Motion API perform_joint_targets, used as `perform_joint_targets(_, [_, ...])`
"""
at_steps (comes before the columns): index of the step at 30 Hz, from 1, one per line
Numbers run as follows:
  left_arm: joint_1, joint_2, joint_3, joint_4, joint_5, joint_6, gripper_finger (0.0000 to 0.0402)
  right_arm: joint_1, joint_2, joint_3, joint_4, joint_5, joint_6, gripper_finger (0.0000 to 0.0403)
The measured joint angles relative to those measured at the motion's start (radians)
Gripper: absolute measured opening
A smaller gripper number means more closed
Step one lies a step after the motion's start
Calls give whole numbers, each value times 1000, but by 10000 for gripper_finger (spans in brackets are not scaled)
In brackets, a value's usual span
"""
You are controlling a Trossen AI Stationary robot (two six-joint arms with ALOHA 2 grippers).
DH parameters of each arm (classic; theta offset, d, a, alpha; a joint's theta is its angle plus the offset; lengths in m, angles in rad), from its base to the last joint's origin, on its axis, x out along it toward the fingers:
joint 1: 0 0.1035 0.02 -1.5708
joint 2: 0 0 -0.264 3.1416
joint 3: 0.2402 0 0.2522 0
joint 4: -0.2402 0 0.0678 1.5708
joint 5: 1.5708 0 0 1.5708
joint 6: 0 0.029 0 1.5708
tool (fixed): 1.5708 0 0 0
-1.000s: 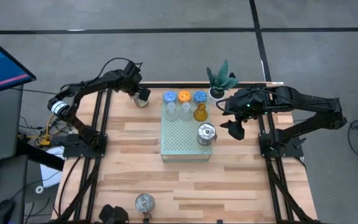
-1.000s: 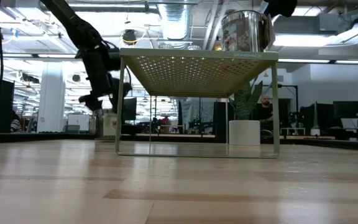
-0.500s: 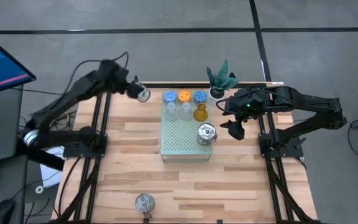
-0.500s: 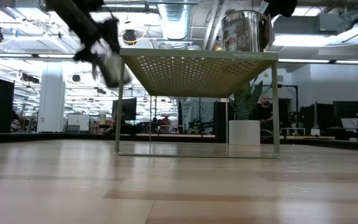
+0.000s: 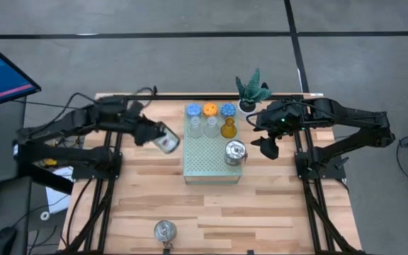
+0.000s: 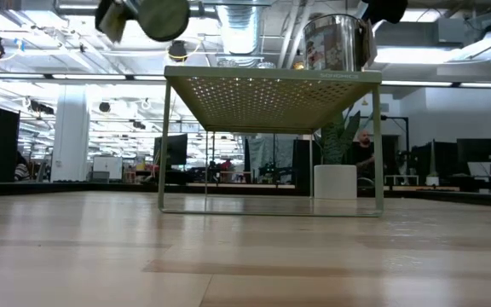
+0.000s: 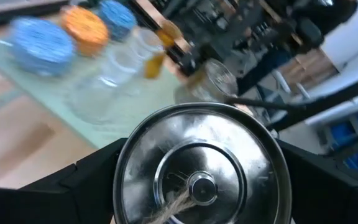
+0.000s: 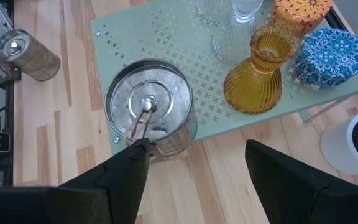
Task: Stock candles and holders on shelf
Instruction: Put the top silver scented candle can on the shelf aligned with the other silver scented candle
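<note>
Left gripper [image 5: 163, 139]: clamped across a shiny silver round tin [image 7: 199, 169] with a twine-tied metal knob at its lid's centre; the fingers grip its sides, so the lid faces the wrist camera and the tin can be set down upright.
Carried tin's place: held in the air just beside the near-left edge of the pale mint-green perforated shelf [image 5: 205, 164], raised above the shelf top in the low view, probably so it clears the rim before going down.
Shelf ahead of the left gripper: two blue bumpy round candles [image 5: 193, 110] and an orange bumpy one [image 5: 210, 110] line the far edge; two clear glass cups [image 5: 203, 128] and an amber glass cup [image 5: 228, 128] stand just in front of them, leaving bare perforated top free nearer the gripper.
Right gripper [image 8: 192, 163]: fingers apart, holding nothing, hovering just off the shelf's right edge, out of the incoming tin's way.
Below the right gripper: a second silver tin [image 8: 151, 109] stands at the shelf's right corner, just beside the amber cup.
Left to stock: a third silver tin [image 5: 165, 230] stands on the wooden tabletop [image 5: 275, 205], well apart from both grippers.
</note>
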Motion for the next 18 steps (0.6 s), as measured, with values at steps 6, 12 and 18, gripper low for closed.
perform_joint_targets(6, [-183, 173, 104, 23, -121, 19, 357, 0, 0, 0, 0, 0, 0, 256])
perform_joint_targets(12, [-222, 368, 249, 22, -164, 94, 358, 0, 0, 0, 0, 0, 0, 256])
perform_joint_targets(18, [-222, 523, 329, 15, -204, 148, 358, 0, 0, 0, 0, 0, 0, 256])
